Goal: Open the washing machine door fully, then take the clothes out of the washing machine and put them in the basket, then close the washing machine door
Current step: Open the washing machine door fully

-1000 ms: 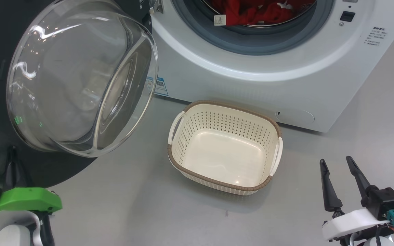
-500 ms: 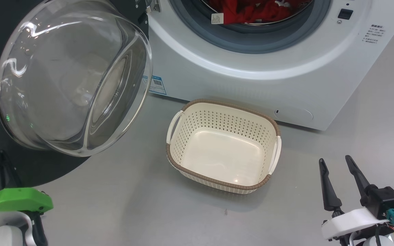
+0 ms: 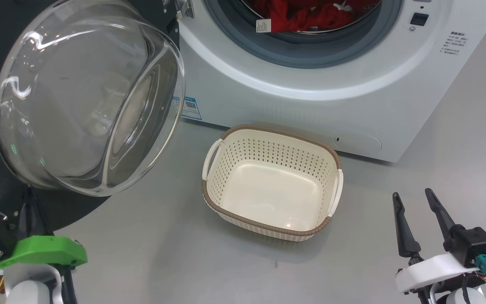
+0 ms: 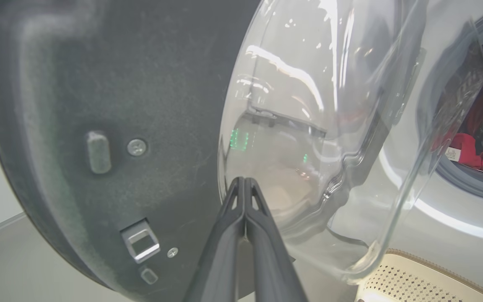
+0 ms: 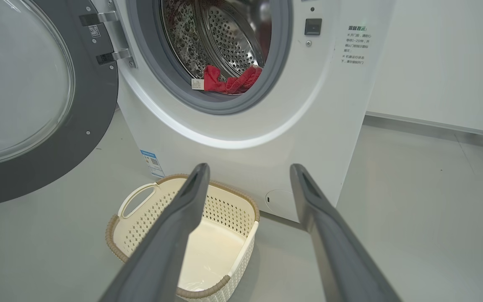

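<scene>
Left hand (image 4: 245, 181), pinched shut and empty, noses the open washing machine door (image 3: 87, 97); it could skid off the glass, letting the door swing back; right hand (image 3: 412, 195) gapes wide near the basket (image 3: 268, 130); clothes (image 3: 306, 14) lie in the drum (image 5: 224, 37).

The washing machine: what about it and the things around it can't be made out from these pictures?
- Clothes: head view's top edge cuts them off; in the right wrist view the gasket hides most, so their number is unclear.
- Tag on them: print too small.
- Washing machine door: head view's left edge crops it.
- Left claw, shut: left wrist view cannot show whether it touches the door.
</scene>
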Motion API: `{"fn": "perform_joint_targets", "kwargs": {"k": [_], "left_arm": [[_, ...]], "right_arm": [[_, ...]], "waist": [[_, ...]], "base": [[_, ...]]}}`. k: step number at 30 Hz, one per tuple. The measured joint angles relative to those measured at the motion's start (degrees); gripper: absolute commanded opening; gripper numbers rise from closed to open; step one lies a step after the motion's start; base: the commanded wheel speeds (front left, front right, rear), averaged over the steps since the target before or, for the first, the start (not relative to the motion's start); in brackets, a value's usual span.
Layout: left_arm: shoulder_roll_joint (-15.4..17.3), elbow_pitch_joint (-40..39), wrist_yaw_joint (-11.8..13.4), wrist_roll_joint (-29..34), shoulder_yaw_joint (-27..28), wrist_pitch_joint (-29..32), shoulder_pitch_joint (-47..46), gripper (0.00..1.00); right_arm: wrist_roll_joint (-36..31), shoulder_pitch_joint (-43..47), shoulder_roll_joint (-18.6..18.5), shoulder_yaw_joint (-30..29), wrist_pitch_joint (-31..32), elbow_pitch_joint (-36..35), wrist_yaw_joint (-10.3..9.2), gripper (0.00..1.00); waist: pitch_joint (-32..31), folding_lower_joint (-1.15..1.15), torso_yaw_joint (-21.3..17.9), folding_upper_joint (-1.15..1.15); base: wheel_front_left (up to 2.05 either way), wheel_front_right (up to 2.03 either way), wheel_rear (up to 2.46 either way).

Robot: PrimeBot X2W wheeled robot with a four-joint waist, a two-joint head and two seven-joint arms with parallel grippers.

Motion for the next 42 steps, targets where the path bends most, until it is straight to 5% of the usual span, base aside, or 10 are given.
{"fn": "perform_joint_targets", "kwargs": {"k": [14, 15, 16, 17, 18, 19, 42], "left_arm": [[-0.74, -9.36, -1.32, 2.42, -4.89, 0.00, 6.33, 0.00], [-0.81, -9.87, -1.47, 2.43, -5.63, 0.00, 6.77, 0.08], [-0.82, -10.38, -1.49, 2.44, -6.28, 0.00, 7.17, 0.39], [-0.85, -10.83, -1.55, 2.43, -6.83, 0.00, 7.51, 0.48], [-0.86, -11.02, -1.56, 2.43, -7.40, 0.00, 7.73, 0.82], [-0.85, -11.20, -1.82, 2.43, -8.02, 0.00, 7.99, 1.00], [-0.63, -13.14, -3.48, 2.41, -19.03, 0.00, 11.50, 1.00]], "right_arm": [[0.00, -0.16, 0.30, -0.14, 0.00, 0.36, 0.42, 1.00], [0.00, -0.15, 0.33, -0.20, 0.00, 0.35, 0.42, 1.00], [0.00, -0.15, 0.32, -0.21, 0.00, 0.36, 0.42, 1.00], [0.00, -0.16, 0.33, -0.14, 0.00, 0.37, 0.42, 1.00], [0.00, -0.16, 0.35, -0.11, 0.00, 0.40, 0.42, 1.00], [0.00, -0.16, 0.35, -0.07, 0.00, 0.41, 0.42, 1.00], [0.14, -0.14, 0.73, 3.19, 0.00, -0.13, 0.44, 1.00]], "waist": [[-1.31, 0.00, -0.93, 0.00], [-1.37, 0.00, -1.00, 0.00], [-1.43, 0.00, -1.06, 0.00], [-1.51, 0.00, -1.14, 0.00], [-1.63, 0.00, -1.26, 0.00], [-1.78, 0.00, -1.38, 0.00], [-4.20, 0.00, -10.79, 0.00]], "base": [[0.00, 0.00, 0.00], [0.00, 0.00, 0.00], [0.00, 0.00, 0.00], [0.00, 0.00, 0.00], [0.00, 0.00, 0.00], [0.00, 0.00, 0.00], [0.00, 0.00, 0.00]]}}
